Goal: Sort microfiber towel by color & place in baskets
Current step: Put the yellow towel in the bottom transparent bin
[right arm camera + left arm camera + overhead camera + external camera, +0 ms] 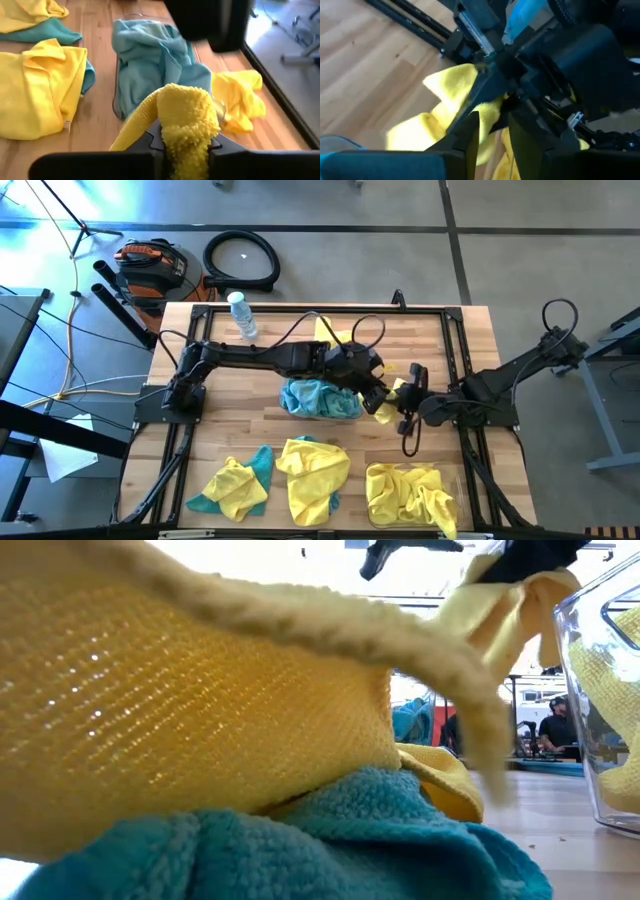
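A yellow microfiber towel (388, 404) hangs between my two grippers over the table's middle right. My right gripper (185, 137) is shut on it. My left gripper (492, 135) faces it from the left, fingers apart, with yellow cloth showing in the gap. Beside them a clear basket (116, 95) holds teal towels (320, 398). A second basket (462, 480) at the near right holds yellow towels (410, 492). Loose yellow and teal towels (315, 475) lie along the near edge. My right gripper pinches a bunched fold of the yellow towel (187, 112) between its two fingers, coming from the table's right and slanting down. The bunch sticks up above the fingers, and a strip (135, 125) trails down beside them. My left gripper has the same towel (485, 112) in its gap; I cannot tell whether its fingers touch the cloth.
Another yellow towel (237, 97) lies on the wood on the far side of the teal basket, under my left arm. A clear bottle (241, 315) stands at the far left. A mixed yellow and teal pile (235, 485) lies near left. Black frame rails (455, 350) border the table.
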Motion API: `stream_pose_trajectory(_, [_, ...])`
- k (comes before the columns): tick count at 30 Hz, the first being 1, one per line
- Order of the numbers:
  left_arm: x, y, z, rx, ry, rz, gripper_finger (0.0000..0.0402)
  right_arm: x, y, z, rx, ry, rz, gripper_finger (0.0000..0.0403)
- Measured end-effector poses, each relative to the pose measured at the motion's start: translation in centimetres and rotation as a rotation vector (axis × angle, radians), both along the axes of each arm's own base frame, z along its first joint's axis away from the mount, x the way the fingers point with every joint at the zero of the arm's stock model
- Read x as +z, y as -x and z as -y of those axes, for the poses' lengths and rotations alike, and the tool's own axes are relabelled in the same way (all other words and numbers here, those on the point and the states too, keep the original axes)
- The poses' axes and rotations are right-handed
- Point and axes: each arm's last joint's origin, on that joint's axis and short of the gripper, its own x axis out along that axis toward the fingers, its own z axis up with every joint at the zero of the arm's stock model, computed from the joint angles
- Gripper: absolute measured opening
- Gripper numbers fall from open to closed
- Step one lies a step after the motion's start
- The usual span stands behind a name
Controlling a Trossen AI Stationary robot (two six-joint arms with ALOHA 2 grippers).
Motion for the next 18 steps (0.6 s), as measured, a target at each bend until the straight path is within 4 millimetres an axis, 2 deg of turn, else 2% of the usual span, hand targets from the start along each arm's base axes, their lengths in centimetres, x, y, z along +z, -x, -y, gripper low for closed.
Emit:
stream_pose_trajectory(5, [0.8,1.3,-1.1,-0.071,-0.024,-0.055,0.0106,-0.1,1.4,0.4,-0.07,-0.159,-0.035,0.0014])
stream_pose_trajectory(8, [1.4,2.6,-0.7,-0.095,-0.104,-0.111,0.0104,0.2,2.2,0.2,-0.088,-0.259,-0.06,0.0012])
stream_pose_trajectory(15, [0.8,4.3,1.5,-0.246,-0.26,-0.262,0.0099,3.5,3.6,-1.2,-0.119,-0.426,-0.118,0.001])
stream_pose_trajectory(18, [-0.3,4.8,2.2,-0.249,-0.326,-0.328,0.0099,5.4,3.7,-2.4,-0.135,-0.472,-0.134,0.001])
